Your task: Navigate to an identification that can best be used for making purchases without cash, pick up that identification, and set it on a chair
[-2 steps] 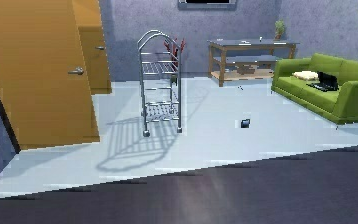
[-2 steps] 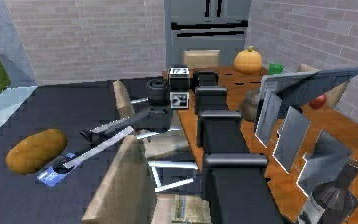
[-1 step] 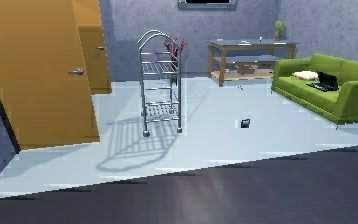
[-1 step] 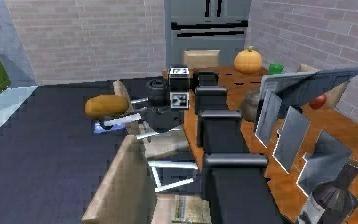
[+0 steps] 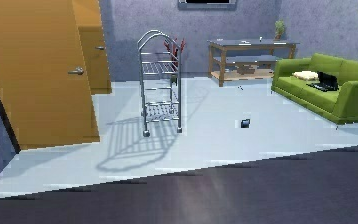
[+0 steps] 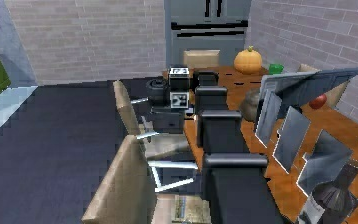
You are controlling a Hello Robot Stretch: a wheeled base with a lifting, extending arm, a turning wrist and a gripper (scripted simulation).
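Presently the arm (image 6: 219,140) is reaching out along the left edge of a wooden bench (image 6: 285,190). The end effector (image 6: 159,120) is hanging at its far end, just left of two white marker squares (image 6: 177,76). A tan chair (image 6: 135,105) is standing right behind the end effector, so I cannot tell whether it is holding anything or how its fingers are set. A second chair (image 6: 122,188) is sitting nearer, left of the arm. A pumpkin (image 6: 248,60) is resting at the bench's far end, and a red apple (image 6: 317,101) and a dark bottle (image 6: 327,200) are sitting to the right. Ahead, a small dark thing (image 5: 245,123) is lying on the pale floor between a wire rack (image 5: 160,80) and a green sofa (image 5: 322,88). Whether it is the identification I cannot tell.
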